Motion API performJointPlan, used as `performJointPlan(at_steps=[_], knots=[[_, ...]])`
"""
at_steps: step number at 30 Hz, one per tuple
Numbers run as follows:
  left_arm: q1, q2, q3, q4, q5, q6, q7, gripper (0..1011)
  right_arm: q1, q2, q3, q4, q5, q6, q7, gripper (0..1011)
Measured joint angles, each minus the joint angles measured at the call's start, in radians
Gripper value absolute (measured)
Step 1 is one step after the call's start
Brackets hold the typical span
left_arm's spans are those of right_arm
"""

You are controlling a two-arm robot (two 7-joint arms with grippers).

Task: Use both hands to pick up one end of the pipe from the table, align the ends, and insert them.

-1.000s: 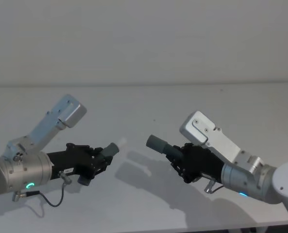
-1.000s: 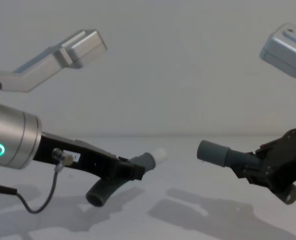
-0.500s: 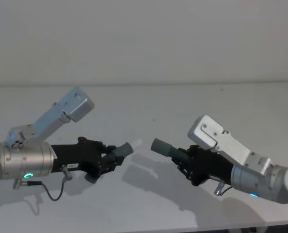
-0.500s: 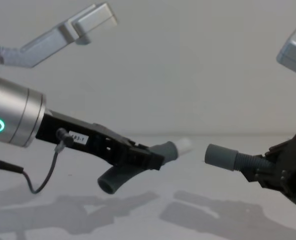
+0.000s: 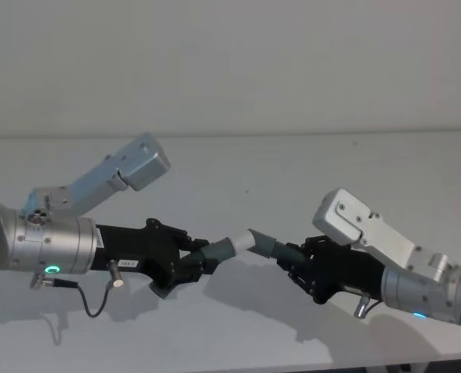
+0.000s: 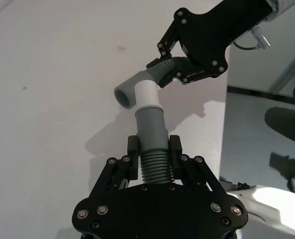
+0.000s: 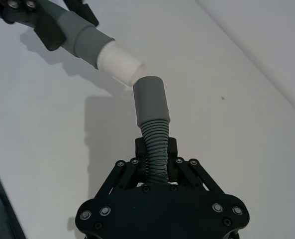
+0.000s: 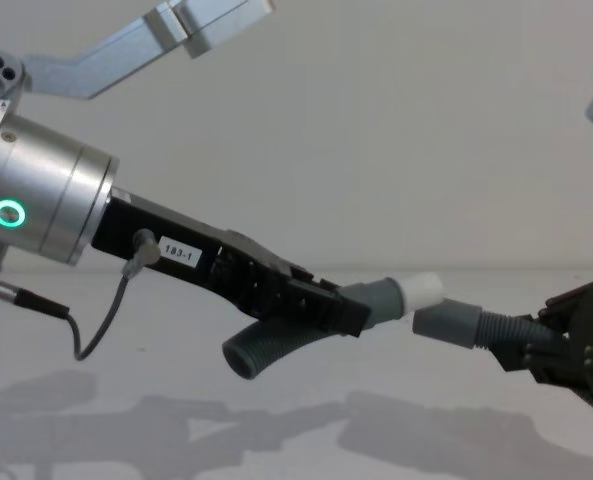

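As my left hand point(image 5: 193, 263) and right hand point(image 5: 294, 263), each clamped on its pipe piece point(image 5: 214, 252) above the table point(image 5: 292, 171), closed the gap, white tip point(image 5: 240, 241) now touches grey cuff point(image 5: 263, 240) askew; not inserted.

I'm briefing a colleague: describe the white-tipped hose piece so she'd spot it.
Above the white table, two grippers face each other. The left gripper, labelled 183-1, clamps a grey ribbed hose piece whose cuff ends in a white tip; the other hose piece, in the right gripper, ends in a plain grey cuff.
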Motion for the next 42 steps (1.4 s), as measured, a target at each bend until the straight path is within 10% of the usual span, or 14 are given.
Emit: performJointPlan(at_steps=[42], knots=[[-0.134, 0.015, 0.102, 0.085, -0.009, -0.036, -0.150, 328, -0.045, 0.135, 0.066, 0.073, 0.117, -0.305, 0.123, 193]])
